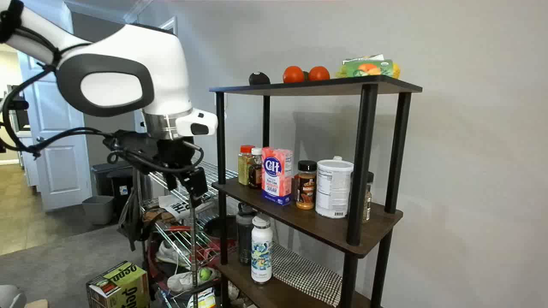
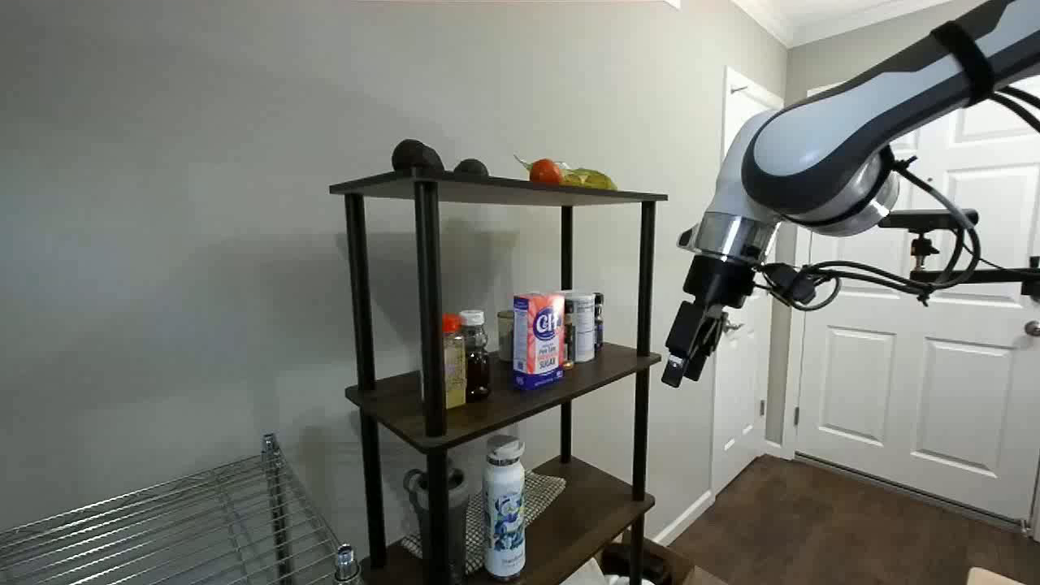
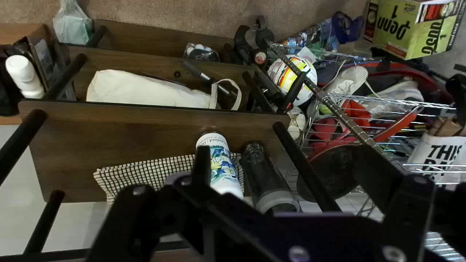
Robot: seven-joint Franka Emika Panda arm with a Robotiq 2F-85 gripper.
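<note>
Pink-and-blue cardboard sugar carton (image 2: 538, 341) stands on the dark-brown wooden shelf (image 1: 325, 226); right of it in an exterior view, past a black tubular post (image 2: 646, 284), hangs the black gripper (image 2: 684, 374), fingers apart. The carton reads "C&H"; a yellow-green cardboard box (image 3: 397, 27), "Penn".

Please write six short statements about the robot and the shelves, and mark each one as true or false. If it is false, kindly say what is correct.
1. The end effector is not touching the sugar box. True.
2. The sugar box lies on its side. False: it stands upright.
3. Two tomatoes rest on the top shelf. True.
4. The patterned white bottle stands beside a dark bottle. True.
5. The patterned white bottle is on the top shelf. False: it stands on a lower shelf, below the sugar box.
6. The end effector grips the dark bottle. False: it is open and holds nothing.
</note>
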